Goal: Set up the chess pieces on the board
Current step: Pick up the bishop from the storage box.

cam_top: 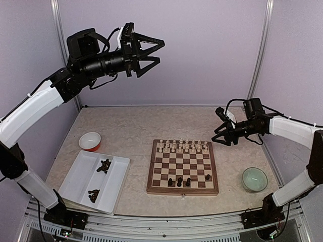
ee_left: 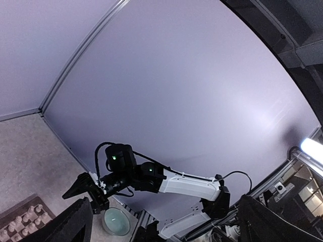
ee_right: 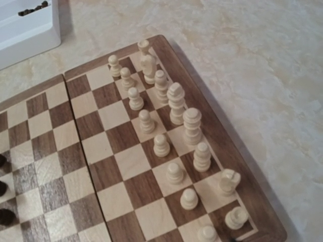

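Note:
The board (cam_top: 182,157) lies at the table's centre right, with cream figures along its two far rows. Several dark chess pieces (cam_top: 179,181) stand on its near rows; more lie in two heaps in the white tray (cam_top: 104,165). My left gripper (cam_top: 160,51) is open and empty, raised high above the table's back left. My right gripper (cam_top: 218,132) is open and empty, hovering just off the board's far right corner. The right wrist view shows the board (ee_right: 121,161) and dark pieces (ee_right: 5,216) at its left edge, but no fingers.
A white divided tray (cam_top: 81,176) sits front left, a red bowl (cam_top: 90,140) behind it. A green bowl (cam_top: 254,179) stands right of the board and also shows in the left wrist view (ee_left: 115,222). Purple walls enclose the table.

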Controlling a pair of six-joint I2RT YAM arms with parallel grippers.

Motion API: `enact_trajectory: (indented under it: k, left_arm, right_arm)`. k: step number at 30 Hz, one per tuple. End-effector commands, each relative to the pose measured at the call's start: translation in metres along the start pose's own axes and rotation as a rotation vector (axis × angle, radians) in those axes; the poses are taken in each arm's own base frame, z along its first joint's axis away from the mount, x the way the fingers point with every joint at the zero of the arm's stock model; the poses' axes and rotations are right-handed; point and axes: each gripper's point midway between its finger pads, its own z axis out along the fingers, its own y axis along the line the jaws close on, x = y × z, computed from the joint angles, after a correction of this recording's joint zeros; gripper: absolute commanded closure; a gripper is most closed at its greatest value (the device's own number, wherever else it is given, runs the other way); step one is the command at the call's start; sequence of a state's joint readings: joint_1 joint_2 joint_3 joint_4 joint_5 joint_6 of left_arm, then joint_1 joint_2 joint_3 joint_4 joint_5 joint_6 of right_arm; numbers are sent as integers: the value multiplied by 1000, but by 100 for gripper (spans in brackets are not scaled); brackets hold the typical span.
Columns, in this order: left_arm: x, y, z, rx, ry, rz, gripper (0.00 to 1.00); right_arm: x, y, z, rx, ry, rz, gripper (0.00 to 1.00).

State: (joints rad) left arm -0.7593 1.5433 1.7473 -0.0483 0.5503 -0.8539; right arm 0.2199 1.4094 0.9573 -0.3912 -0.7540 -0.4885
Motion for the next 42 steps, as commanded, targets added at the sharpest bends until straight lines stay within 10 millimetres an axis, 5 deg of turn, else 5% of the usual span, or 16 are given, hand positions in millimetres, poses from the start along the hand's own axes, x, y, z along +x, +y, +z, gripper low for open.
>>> enact_trajectory:
  k: [1, 4, 8, 13, 17, 22, 25, 28, 34, 42]
  left_arm:
    - [-8, 32, -12, -223, -51, 162, 1]
    - [16, 105, -51, -422, -11, 264, 1]
    - [26, 185, -137, -825, -3, 376, 1]
    - [34, 245, -241, -1344, -18, 481, 1]
    - [33, 269, -336, -1731, -225, 386, 1]
    - [72, 322, -338, -1462, 6, 89, 6]
    - [106, 328, -336, -1407, 73, -57, 48]
    - [145, 321, -324, -1345, 85, -213, 66]
    - [194, 297, -316, -1426, 109, -314, 68]
    - [252, 309, -310, -1440, 168, -448, 70]
  right_arm:
    - [-12, -3, -11, 37, -27, -27, 44]
    - [-23, -4, -19, 61, -39, -56, 44]
    - [-44, 0, -34, 78, -71, -114, 43]
    - [-65, 8, -46, 53, -100, -144, 43]
    - [-74, 13, -52, 50, -129, -157, 42]
    - [-67, 14, -46, 19, -120, -128, 42]
    - [-63, 17, -46, 13, -109, -123, 42]
    - [-58, 18, -46, 17, -100, -125, 42]
    - [-50, 18, -42, 8, -76, -108, 42]
    - [-50, 26, -41, -32, -88, -98, 42]
